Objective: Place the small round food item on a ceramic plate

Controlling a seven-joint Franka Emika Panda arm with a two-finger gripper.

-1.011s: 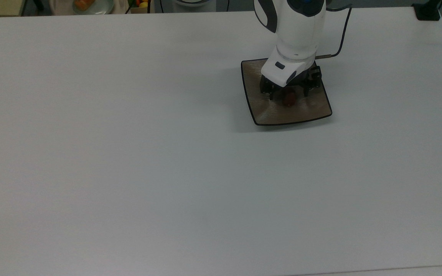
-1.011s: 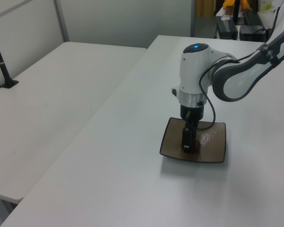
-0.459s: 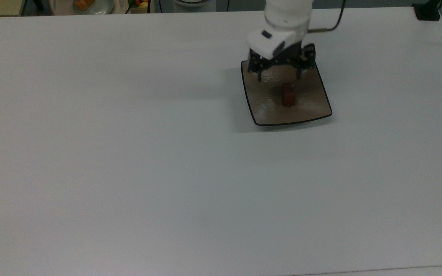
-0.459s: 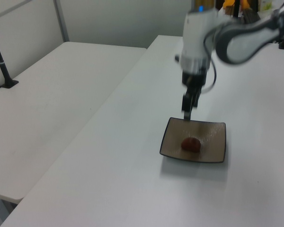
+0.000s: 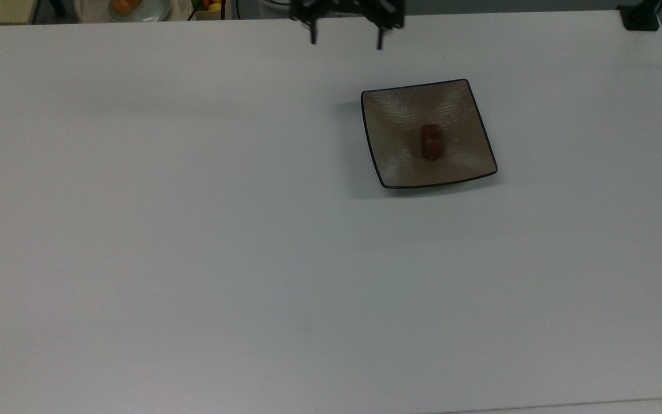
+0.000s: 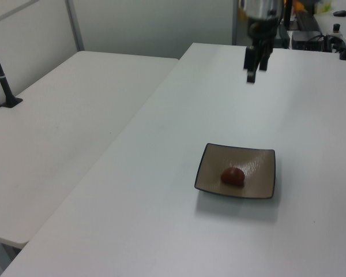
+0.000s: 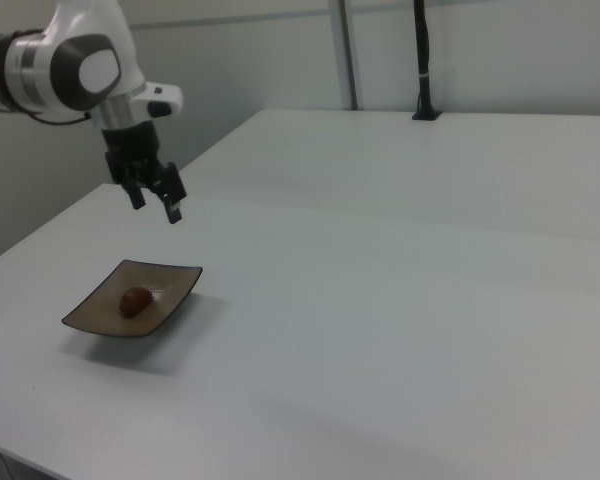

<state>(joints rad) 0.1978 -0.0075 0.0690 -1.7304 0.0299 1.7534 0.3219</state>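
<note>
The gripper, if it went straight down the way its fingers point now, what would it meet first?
Most likely the bare white table. The gripper hangs open and empty, fingers pointing down, clear of the ceramic plate that holds the small round food item. Depth is uncertain, but nothing lies beneath it.

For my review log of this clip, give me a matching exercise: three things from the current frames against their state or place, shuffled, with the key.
Things:
1. small round food item
2. ceramic plate
3. gripper

States:
A. open, raised above the table, holding nothing
B. lying near the middle of the square plate
C. resting flat on the white table

Pairs: 1-B, 2-C, 3-A
</note>
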